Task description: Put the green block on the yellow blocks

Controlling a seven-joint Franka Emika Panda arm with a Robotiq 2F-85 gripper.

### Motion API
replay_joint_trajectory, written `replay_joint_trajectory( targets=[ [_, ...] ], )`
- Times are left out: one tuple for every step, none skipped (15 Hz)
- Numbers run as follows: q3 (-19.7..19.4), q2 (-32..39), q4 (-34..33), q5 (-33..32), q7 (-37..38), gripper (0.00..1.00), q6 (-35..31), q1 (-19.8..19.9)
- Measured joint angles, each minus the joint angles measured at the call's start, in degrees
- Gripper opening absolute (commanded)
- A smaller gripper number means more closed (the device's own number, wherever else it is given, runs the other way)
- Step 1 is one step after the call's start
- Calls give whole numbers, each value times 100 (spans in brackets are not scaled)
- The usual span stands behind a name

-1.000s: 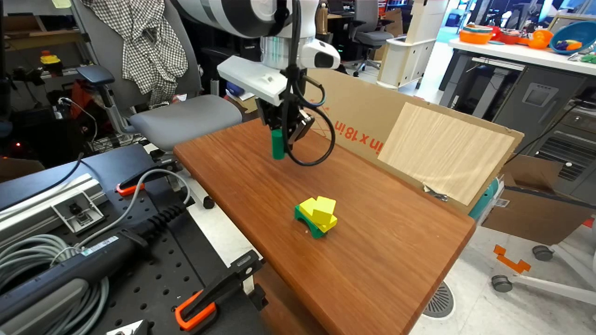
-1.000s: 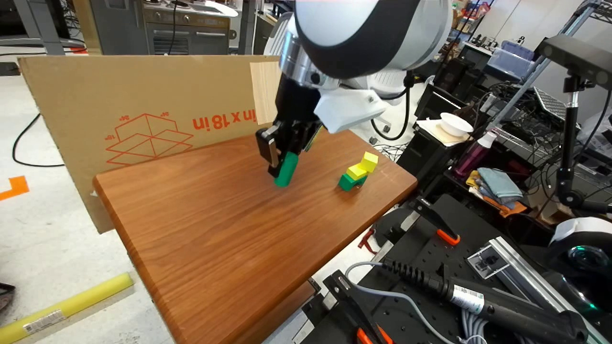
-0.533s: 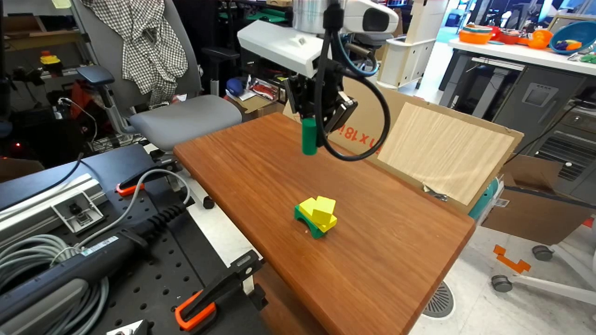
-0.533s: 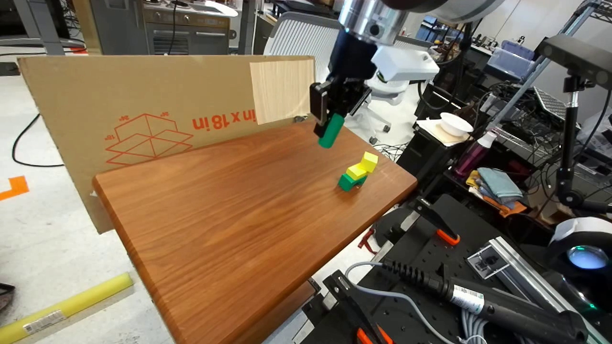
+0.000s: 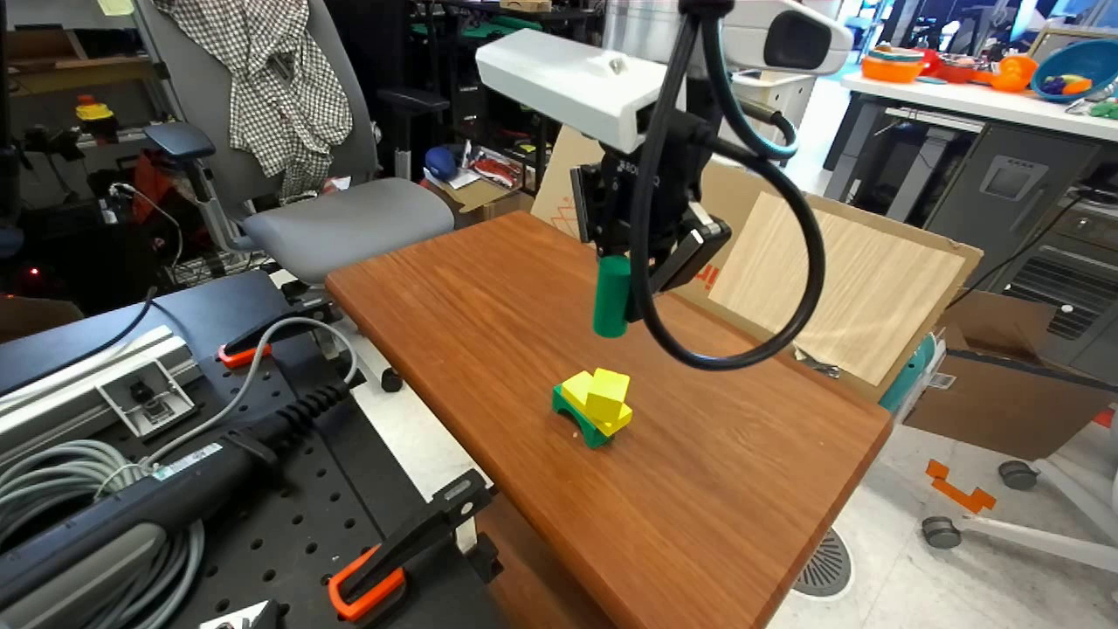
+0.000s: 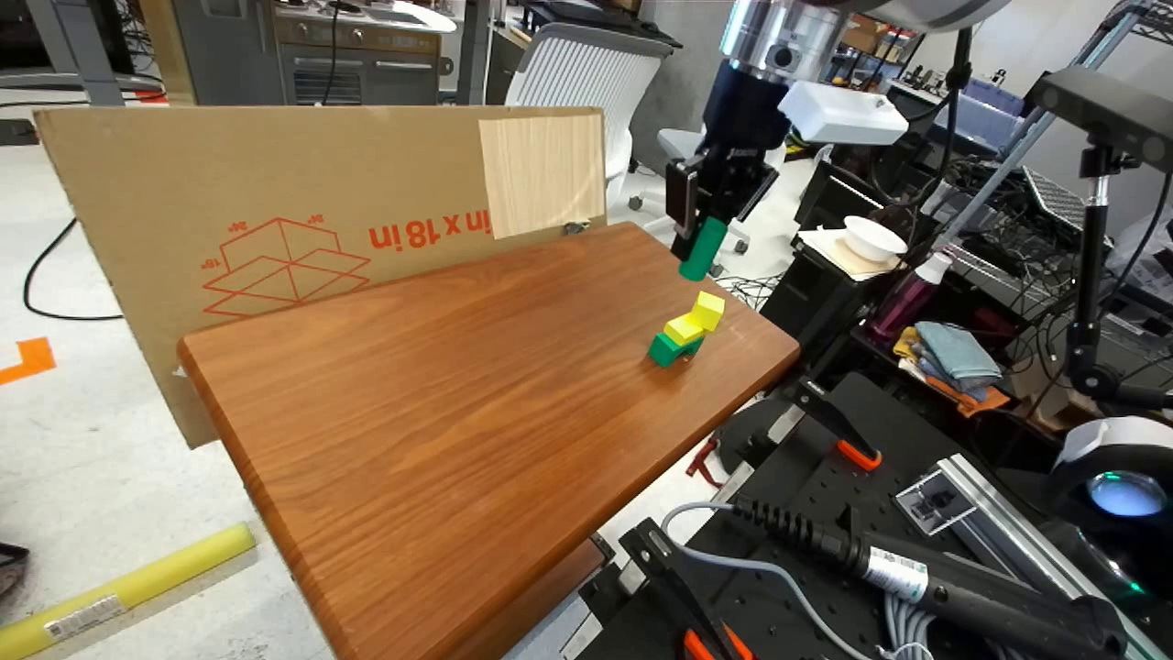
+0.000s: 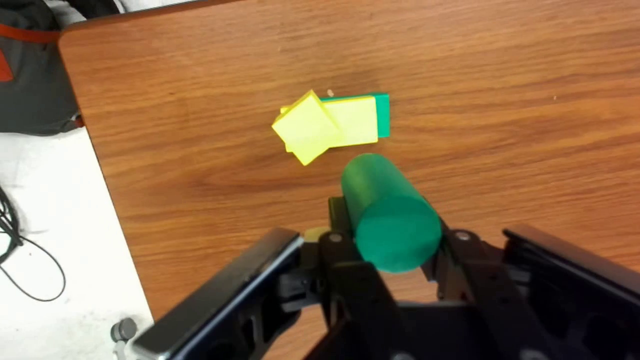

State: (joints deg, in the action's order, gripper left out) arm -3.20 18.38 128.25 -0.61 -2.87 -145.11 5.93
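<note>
We locate the green block [image 5: 611, 297], a plain cylinder, held end-down in the air, near the yellow blocks [image 5: 606, 397] and apart from them. These we find stacked on a green arch [image 6: 666, 351], the upper one turned askew.

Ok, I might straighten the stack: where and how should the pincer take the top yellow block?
I'd probably grip the top yellow block by two opposite side faces, from above: nothing covers it. It sits skewed on the longer yellow block, so turn the pincer to match. The green block it holds would need releasing first.
</note>
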Motion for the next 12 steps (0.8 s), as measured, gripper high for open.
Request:
replay_joint_trajectory(
  targets=[
    [-42, 1, 9, 0, 44, 8, -2, 1],
    [-78, 1, 16, 0, 95, 8, -7, 1],
    [-110, 4, 23, 0, 148, 8, -7, 1],
    [-141, 10, 32, 0, 205, 8, -8, 2],
    [-171, 22, 44, 0, 258, 8, -12, 2],
    [-199, 38, 59, -1, 302, 8, -12, 2],
    [-224, 61, 71, -1, 340, 8, -12, 2],
    [-244, 90, 79, -1, 370, 8, -12, 2],
    [-257, 120, 88, -1, 400, 8, -12, 2],
    [-266, 145, 100, -1, 427, 8, -12, 2],
    [-272, 164, 116, -1, 451, 8, -13, 2],
    [-276, 177, 129, -1, 468, 8, -15, 2]
  ],
)
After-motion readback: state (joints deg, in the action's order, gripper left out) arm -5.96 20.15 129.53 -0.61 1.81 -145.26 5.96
